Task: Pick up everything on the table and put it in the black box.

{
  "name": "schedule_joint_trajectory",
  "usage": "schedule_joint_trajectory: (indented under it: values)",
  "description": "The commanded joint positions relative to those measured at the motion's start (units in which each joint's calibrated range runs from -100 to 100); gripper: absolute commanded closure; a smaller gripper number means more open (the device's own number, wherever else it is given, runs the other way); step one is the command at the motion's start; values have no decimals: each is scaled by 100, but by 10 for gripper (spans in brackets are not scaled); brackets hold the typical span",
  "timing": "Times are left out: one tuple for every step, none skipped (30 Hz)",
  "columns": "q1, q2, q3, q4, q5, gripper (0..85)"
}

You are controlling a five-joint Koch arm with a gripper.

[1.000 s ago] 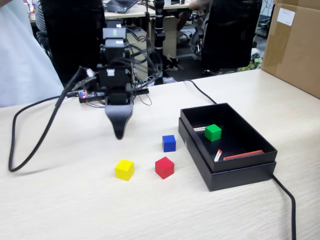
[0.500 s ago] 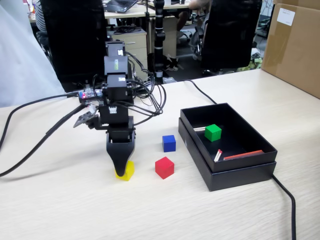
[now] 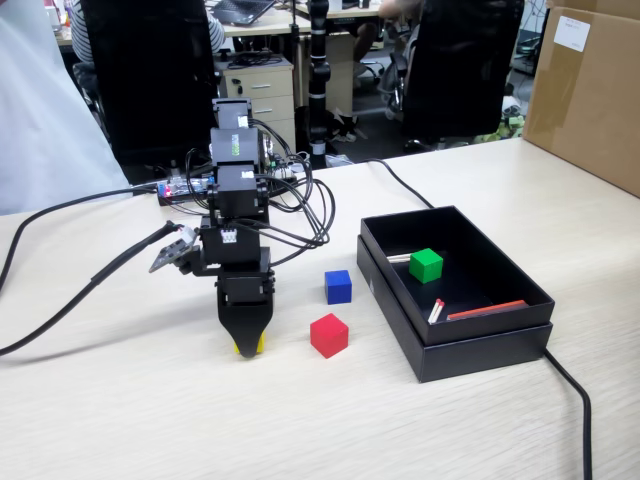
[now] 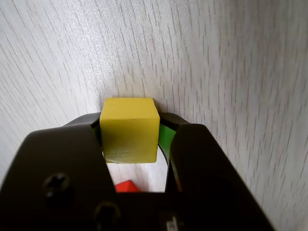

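My gripper [image 3: 247, 340] points straight down at the light wood table [image 3: 150, 420], left of the other cubes. Its jaws are shut on the yellow cube [image 3: 248, 346], which sits at table level. In the wrist view the yellow cube [image 4: 130, 134] fills the gap between the black fingers of my gripper [image 4: 130, 119], touching both. The red cube [image 3: 328, 335] lies just right of the gripper; a corner of it shows in the wrist view [image 4: 126, 186]. The blue cube [image 3: 338, 286] lies behind it. The green cube [image 3: 426, 265] lies inside the black box [image 3: 480, 352] at the right.
Two red-and-white sticks [image 3: 487, 311] lie in the box. A brown carton [image 3: 590, 90] stands at the back right. A black cable [image 3: 570, 390] runs along the table right of the box, and others [image 3: 60, 300] trail left of the arm.
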Motion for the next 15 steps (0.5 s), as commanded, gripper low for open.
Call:
schedule_joint_trajectory:
  values:
    - [93, -1497, 28, 42, 0, 821]
    - [254, -2323, 1, -61, 20, 821]
    - [376, -2793, -26, -70, 29, 821]
    - [444, -3034, -35, -70, 29, 821]
    - [723, -3711, -35, -70, 59, 821]
    - [894, -3929, -8, -70, 78, 821]
    - [1065, -4021, 38, -70, 98, 819]
    - [1431, -4056, 192, -70, 166, 819]
    - [1573, -3987, 282, -70, 200, 819]
    - [1714, -3860, 391, -70, 249, 819]
    - [1832, -3551, 536, -70, 293, 819]
    - [1944, -3206, 681, -70, 327, 819]
    - [2032, -2851, 835, -70, 371, 819]
    - [2100, -2483, 953, -70, 405, 818]
    - [2154, -2174, 1044, -70, 440, 818]
